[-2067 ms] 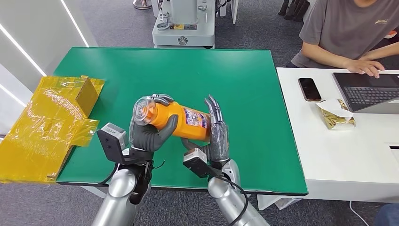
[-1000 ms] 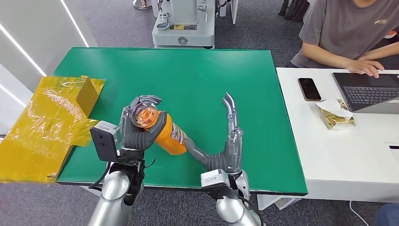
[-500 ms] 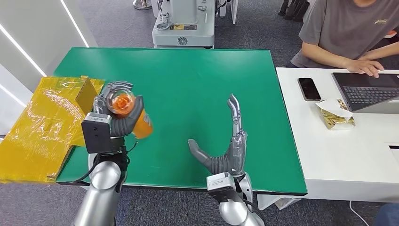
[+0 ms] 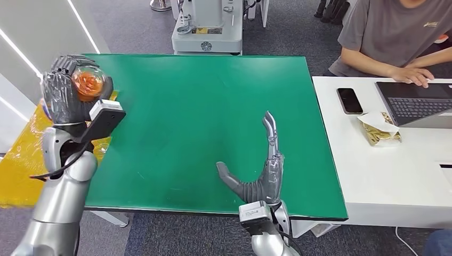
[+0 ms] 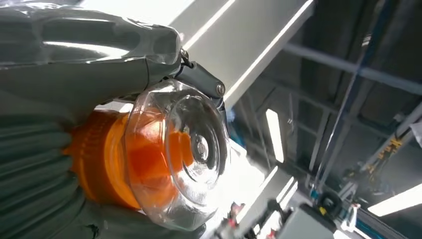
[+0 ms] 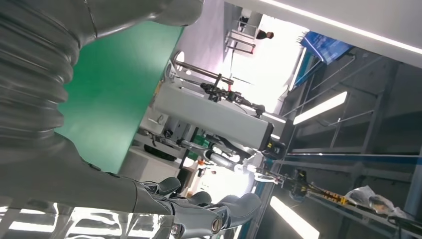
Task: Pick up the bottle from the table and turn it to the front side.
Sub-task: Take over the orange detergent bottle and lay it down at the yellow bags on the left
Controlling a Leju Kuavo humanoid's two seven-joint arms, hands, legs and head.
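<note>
Orange bottle [image 4: 88, 82], clear cap [image 5: 191, 149] facing camera, raised.

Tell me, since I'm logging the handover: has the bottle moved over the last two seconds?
Yes. The bottle, gripped by the left robot hand, went from above the green table's near middle up and left, past its left edge.

A green-topped table [image 4: 213, 96] is standing in the middle, with yellow plastic wrapping [image 4: 18, 160] lying over its left edge. Just beside its right edge, a white table [image 4: 384, 176] is carrying a black phone [image 4: 349, 100], a laptop [image 4: 418, 104] and a crumpled snack packet [image 4: 379, 129].
</note>
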